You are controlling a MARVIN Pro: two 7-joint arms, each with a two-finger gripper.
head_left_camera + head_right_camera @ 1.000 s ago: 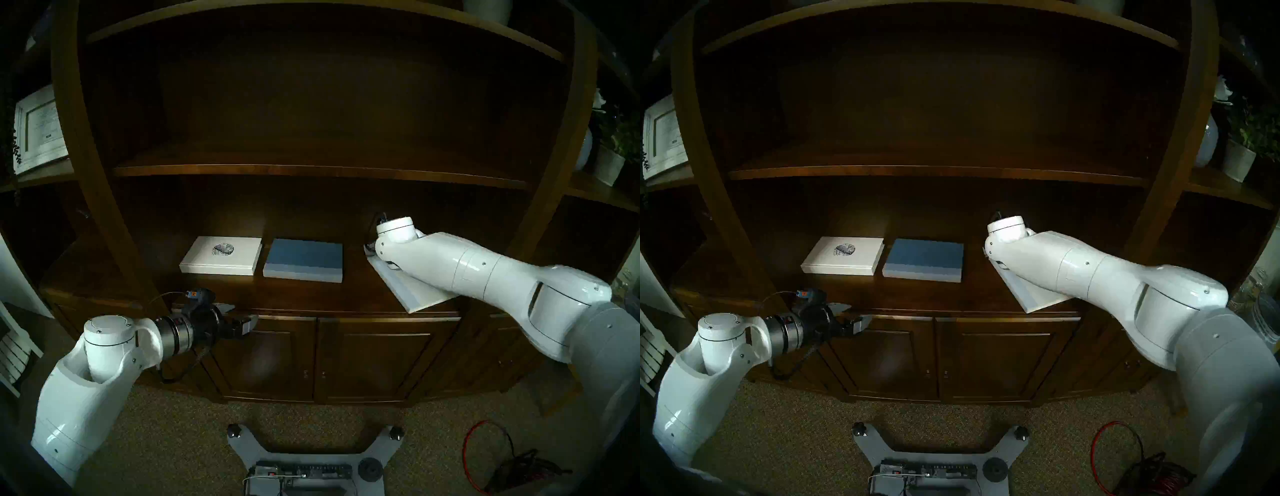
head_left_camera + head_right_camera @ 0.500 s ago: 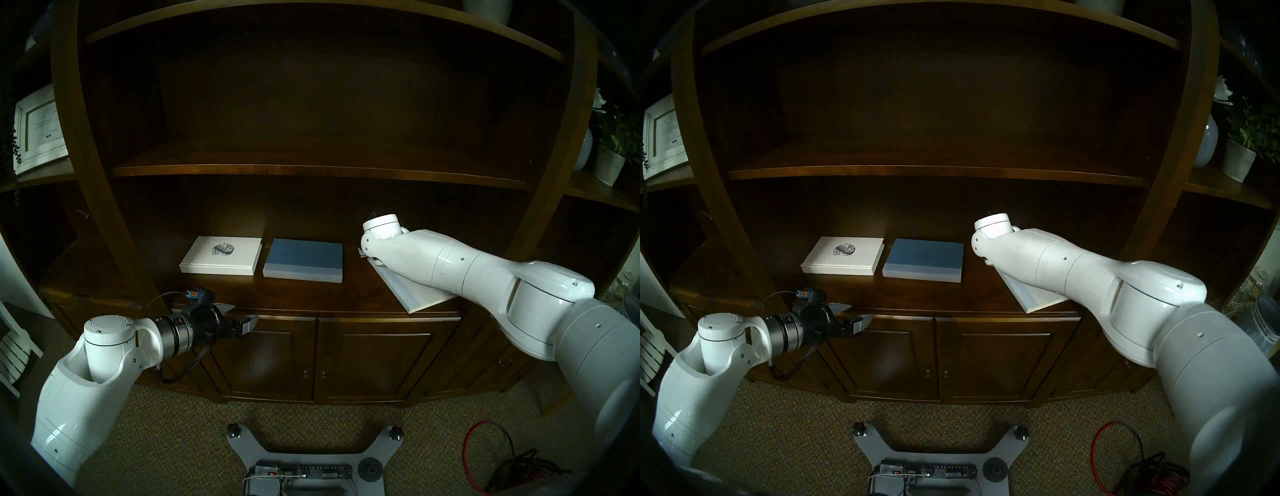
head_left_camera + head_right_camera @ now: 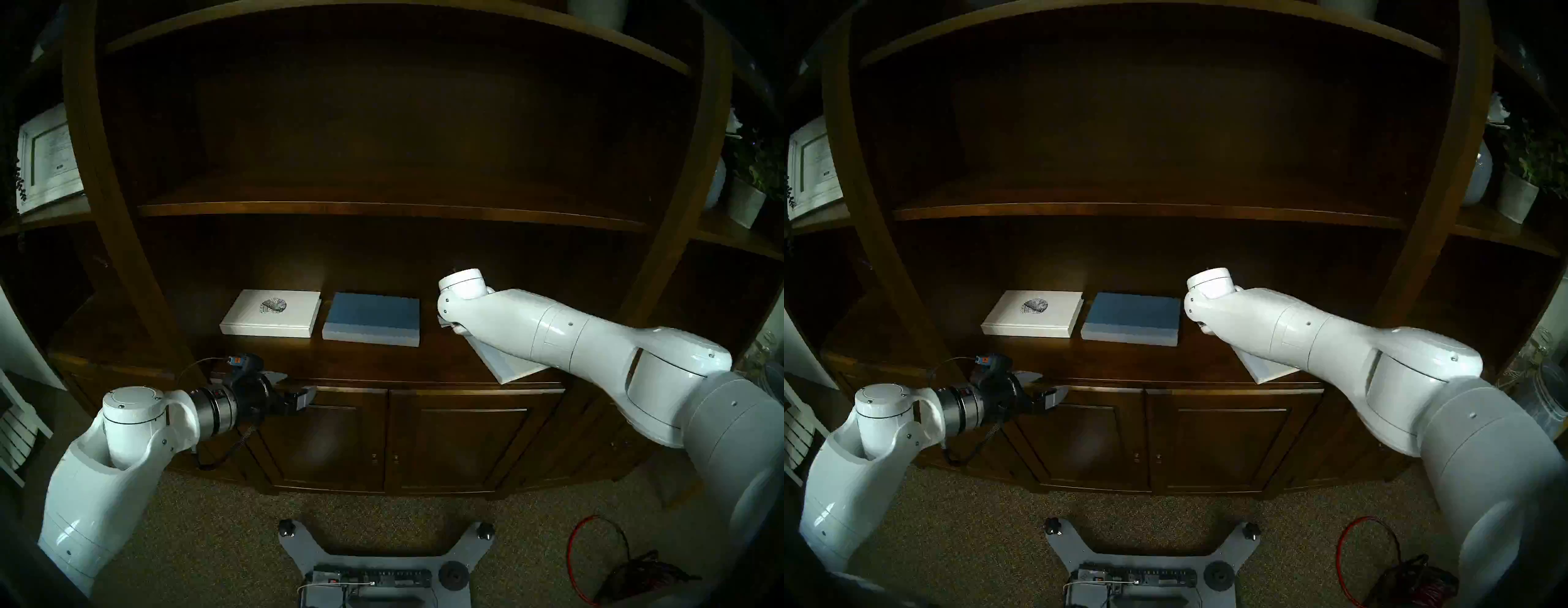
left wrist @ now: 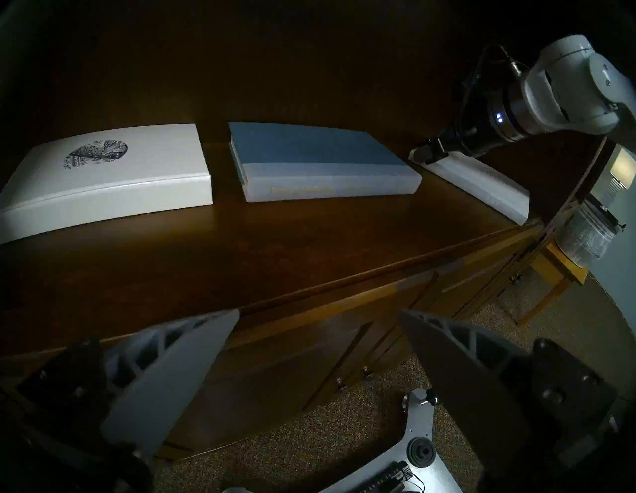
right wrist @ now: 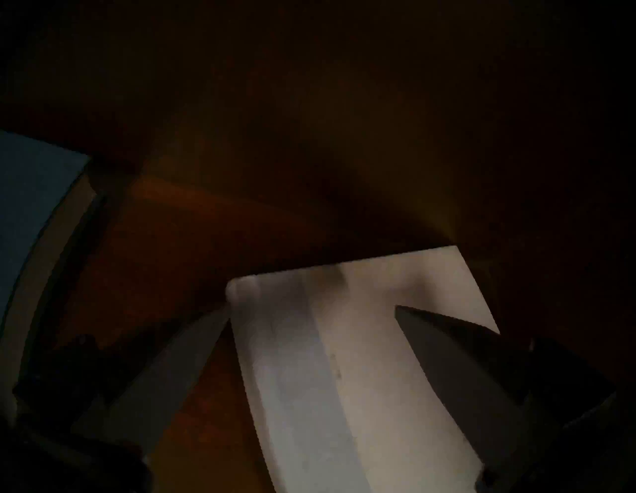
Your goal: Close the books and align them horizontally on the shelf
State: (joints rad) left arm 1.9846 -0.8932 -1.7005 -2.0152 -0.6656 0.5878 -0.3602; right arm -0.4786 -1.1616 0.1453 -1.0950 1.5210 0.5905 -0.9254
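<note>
Right arm (image 3: 551, 331) is sliding left along the shelf (image 3: 382, 361) compared with a second ago; its wrist now sits closer to the blue book (image 3: 371, 318), and more of the plain white book (image 3: 515, 367) is hidden under the forearm. The book itself is not budging: same skewed pose, near corner at the shelf's front edge. So alignment of the third book is not done yet; the arm is repositioning, probably for a push or a grab at the far end.

Right claw (image 5: 309, 313) is standing wide open, holding nothing. In its wrist view the white book's far corner is sitting between the fingers, spreading from 6 o'clock up to the middle; one finger is beside the book's long edge at 7 o'clock, the other over the cover at 4 o'clock. Contact: cannot tell, too dark.

Emblem book (image 3: 271, 314) and blue book are lying closed, side by side, roughly square to the shelf. From the blue book, the white one is at 3 o'clock, apart from it, rotated.

Left claw (image 4: 316, 371) is open, empty, hanging in front of the shelf edge.
</note>
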